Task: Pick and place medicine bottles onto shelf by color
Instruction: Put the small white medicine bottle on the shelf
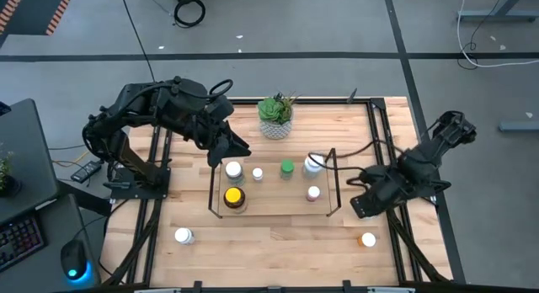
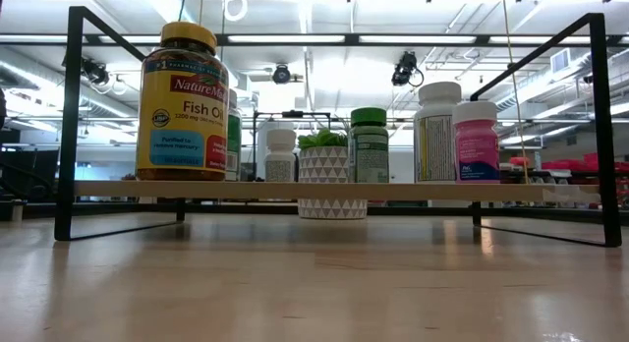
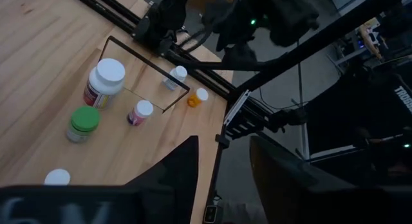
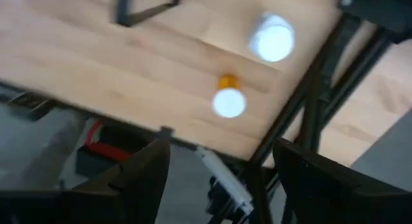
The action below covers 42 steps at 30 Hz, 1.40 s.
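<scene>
The shelf holds an amber yellow-capped bottle, two white ones, a green-capped one, a large white one and a pinkish one, all upright on its wooden floor. On the table stand a white bottle, an orange white-capped bottle and another white bottle. My left gripper hangs open over the shelf's far left corner. My right gripper is open and points down just right of the shelf, above the orange bottle.
A potted green plant stands behind the shelf at the table's far side. The black table frame runs along the right edge under my right arm. Bare wood lies in front of the shelf.
</scene>
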Available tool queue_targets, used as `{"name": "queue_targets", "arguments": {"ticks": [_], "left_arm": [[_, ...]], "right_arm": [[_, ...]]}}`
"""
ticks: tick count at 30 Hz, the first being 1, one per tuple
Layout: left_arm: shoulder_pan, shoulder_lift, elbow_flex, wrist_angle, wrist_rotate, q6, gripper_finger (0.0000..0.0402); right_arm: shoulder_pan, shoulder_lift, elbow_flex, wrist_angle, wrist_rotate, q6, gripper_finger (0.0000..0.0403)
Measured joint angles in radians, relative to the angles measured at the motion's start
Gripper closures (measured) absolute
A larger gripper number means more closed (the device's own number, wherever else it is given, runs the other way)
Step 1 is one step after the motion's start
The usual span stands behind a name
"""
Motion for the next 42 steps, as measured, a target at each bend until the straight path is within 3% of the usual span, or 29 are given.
{"name": "queue_targets", "arguments": {"ticks": [10, 13, 18, 24, 30, 42], "left_arm": [[0.000, 0.000, 0.000, 0.000, 0.000, 0.000, 0.0259], [0.000, 0.000, 0.000, 0.002, 0.000, 0.000, 0.0254], [0.000, 0.000, 0.000, 0.004, 0.000, 0.000, 0.0251], [0.000, 0.000, 0.000, 0.004, 0.000, 0.000, 0.0259], [0.000, 0.000, 0.000, 0.004, 0.000, 0.000, 0.0261], [0.000, 0.000, 0.000, 0.004, 0.000, 0.001, 0.0254]], "right_arm": [[0.096, 0.002, -0.244, 0.013, -0.032, 0.140, 0.0121], [0.119, -0.011, -0.299, 0.057, 0.015, 0.168, 0.0121], [0.132, -0.084, -0.448, 0.208, 0.063, 0.251, 0.0121], [0.141, -0.201, -0.649, 0.326, 0.037, 0.331, 0.0121], [0.092, -0.266, -0.713, 0.345, 0.052, 0.335, 0.0121], [0.047, -0.272, -0.820, 0.515, 0.083, 0.335, 0.0121]]}}
